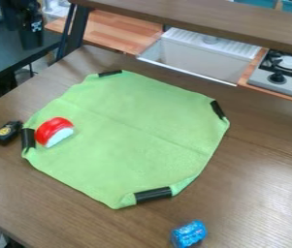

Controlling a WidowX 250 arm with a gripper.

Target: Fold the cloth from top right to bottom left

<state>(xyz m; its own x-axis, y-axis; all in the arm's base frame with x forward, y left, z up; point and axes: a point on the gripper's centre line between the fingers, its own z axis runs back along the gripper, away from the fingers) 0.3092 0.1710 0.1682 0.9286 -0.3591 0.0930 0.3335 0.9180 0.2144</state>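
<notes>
ok so, small black-and-yellow gadget [7, 132] at left of frame, then red-and-white toy wedge [54, 131] on flat green fabric cloth [125, 131], mid-frame. No fold made, whole top-right-to-bottom-left job left imo. Shiny blue packet [189, 234] near bottom edge. Jaws: can't tell.

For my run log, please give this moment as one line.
fold: not done | green cloth: spread open on brown table | red-and-white object: on cloth, left side | blue object: off cloth
</notes>
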